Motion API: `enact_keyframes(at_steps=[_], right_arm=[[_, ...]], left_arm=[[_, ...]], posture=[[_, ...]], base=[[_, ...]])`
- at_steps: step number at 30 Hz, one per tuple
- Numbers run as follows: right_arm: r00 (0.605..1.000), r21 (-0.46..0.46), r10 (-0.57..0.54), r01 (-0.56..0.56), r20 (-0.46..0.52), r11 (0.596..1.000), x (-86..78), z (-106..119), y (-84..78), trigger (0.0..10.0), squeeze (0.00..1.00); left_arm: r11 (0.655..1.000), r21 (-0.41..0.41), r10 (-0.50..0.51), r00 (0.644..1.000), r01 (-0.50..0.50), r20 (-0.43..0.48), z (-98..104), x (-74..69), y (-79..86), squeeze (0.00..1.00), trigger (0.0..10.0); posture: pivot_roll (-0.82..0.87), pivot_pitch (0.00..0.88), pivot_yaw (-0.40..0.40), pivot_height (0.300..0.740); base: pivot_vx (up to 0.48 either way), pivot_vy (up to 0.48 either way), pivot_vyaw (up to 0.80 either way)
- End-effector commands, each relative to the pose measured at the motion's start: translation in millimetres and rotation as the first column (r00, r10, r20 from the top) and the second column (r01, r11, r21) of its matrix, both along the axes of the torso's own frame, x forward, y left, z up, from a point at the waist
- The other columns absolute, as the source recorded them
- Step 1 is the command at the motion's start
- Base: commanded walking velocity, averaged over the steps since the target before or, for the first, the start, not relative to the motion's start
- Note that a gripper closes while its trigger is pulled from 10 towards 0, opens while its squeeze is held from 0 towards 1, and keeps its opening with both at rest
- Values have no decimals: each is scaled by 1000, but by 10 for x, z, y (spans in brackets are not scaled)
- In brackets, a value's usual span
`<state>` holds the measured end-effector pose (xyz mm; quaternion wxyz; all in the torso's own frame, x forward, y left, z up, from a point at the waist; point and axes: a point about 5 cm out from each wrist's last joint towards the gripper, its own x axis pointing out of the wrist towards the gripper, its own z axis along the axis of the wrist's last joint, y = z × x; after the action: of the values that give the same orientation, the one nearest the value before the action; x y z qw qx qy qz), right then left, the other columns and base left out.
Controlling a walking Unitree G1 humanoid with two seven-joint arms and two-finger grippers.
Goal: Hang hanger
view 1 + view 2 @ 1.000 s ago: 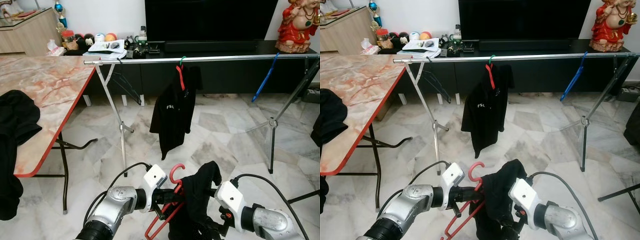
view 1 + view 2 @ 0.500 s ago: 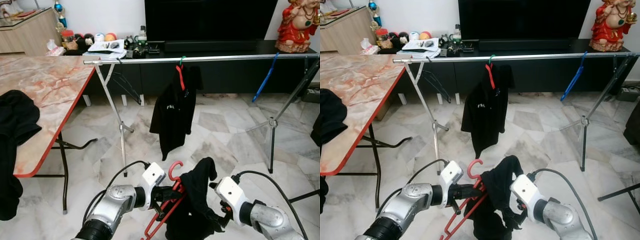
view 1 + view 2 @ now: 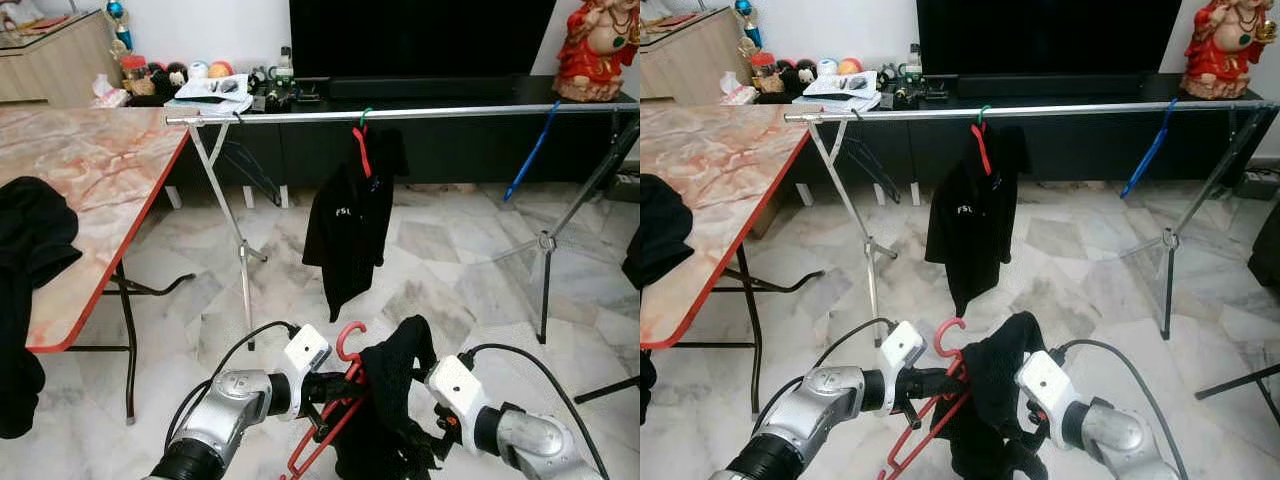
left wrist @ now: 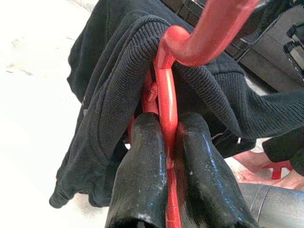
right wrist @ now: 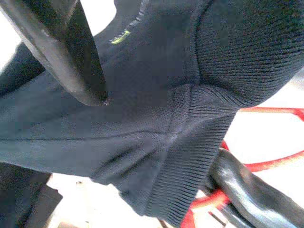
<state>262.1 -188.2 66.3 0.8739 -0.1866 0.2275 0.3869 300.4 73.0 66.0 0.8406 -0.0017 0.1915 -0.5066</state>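
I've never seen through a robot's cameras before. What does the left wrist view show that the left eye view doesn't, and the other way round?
Left wrist view: close up, the two black fingers pinching the red hanger just below its hook, with the shirt's ribbed collar around it.
Left eye view: the room, with the metal rail, a hung black shirt and the marble table.
Both: the left gripper, hanger and black shirt.

Red hanger (image 3: pixel 325 425) lower bar cut off at frame edge, right gripper (image 3: pixel 425 440) fingertips at black shirt (image 3: pixel 395 400), shirt hem out of frame.
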Motion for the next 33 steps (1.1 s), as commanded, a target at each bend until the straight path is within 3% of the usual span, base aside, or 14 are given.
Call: enact_keyframes(at_steps=[1, 2, 3, 4, 7, 10, 14, 19, 22, 24, 27, 29, 33], right_arm=[[999, -49, -42, 43, 11, 998, 39, -3, -45, 10000, 1000], [994, -104, -106, 108, 28, 989, 95, -7, -107, 10000, 875], [988, -135, -152, 155, 39, 979, 129, -11, -142, 10000, 149], [978, -155, -200, 206, 50, 966, 161, -10, -169, 10000, 0], [956, -147, -286, 293, 64, 945, 197, 7, -172, 10000, 0], [956, -85, -290, 292, 33, 953, 156, 4, -40, 10000, 0], [987, -51, -163, 163, -6, 985, 38, -28, 129, 10000, 0], [995, -54, -95, 93, -39, 994, -35, -45, 157, 10000, 0], [997, -59, -64, 61, -50, 996, -64, -40, 149, 10000, 0], [998, -71, -53, 50, -39, 996, -64, -33, 136, 10000, 0], [999, -106, -47, 49, 24, 993, -24, 24, 112, 10000, 0], [997, -123, -57, 64, 60, 990, 6, 57, 93, 10000, 0], [990, -75, -110, 117, 86, 990, 49, 146, 81, 10000, 0]], left_arm=[[1000, -16, 6, 999, -6, 38, 87, 47, 8, 0, 10000], [1000, -15, 8, 999, -7, 38, 88, 48, 10, 0, 10000], [1000, -14, 9, 999, -8, 38, 88, 48, 11, 0, 10000], [1000, -13, 9, 999, -9, 37, 84, 47, 13, 0, 10000], [1000, -9, 10, 999, -10, 34, 73, 40, 20, 0, 10000], [1000, -8, 12, 999, -12, 32, 69, 35, 23, 0, 10000], [1000, -9, 22, 999, -22, 37, 72, 48, 20, 0, 10000], [998, -28, 54, 997, -53, 46, 83, 74, 16, 0, 10000], [992, -93, 91, 995, -88, 35, 123, 104, -4, 0, 10000], [980, -177, 92, 996, -90, 4, 179, 108, -41, 0, 10000], [933, -352, 46, 995, -72, -84, 302, 103, -83, 0, 10000], [923, -380, 29, 995, -63, -93, 331, 103, -89, 0, 10000], [887, -457, 24, 993, -73, -112, 412, 133, -97, 0, 10000]], posture=[[-59, 103, 58, 740], [-61, 113, 61, 740], [-61, 113, 61, 740], [-61, 113, 61, 740], [-64, 116, 61, 740], [-63, 119, 60, 740], [-66, 117, 58, 740], [-69, 114, 53, 740], [-75, 108, 44, 740], [-77, 107, 43, 740], [-84, 107, 42, 740], [-85, 107, 42, 740], [-88, 108, 42, 740]], base=[[0, 0, 0], [0, 0, 0], [0, 0, 0], [0, 0, 0], [0, 0, 0], [0, 0, 0], [0, 0, 0], [0, 0, 0], [0, 0, 0], [0, 0, 0], [0, 0, 0], [0, 0, 0], [0, 0, 0]])
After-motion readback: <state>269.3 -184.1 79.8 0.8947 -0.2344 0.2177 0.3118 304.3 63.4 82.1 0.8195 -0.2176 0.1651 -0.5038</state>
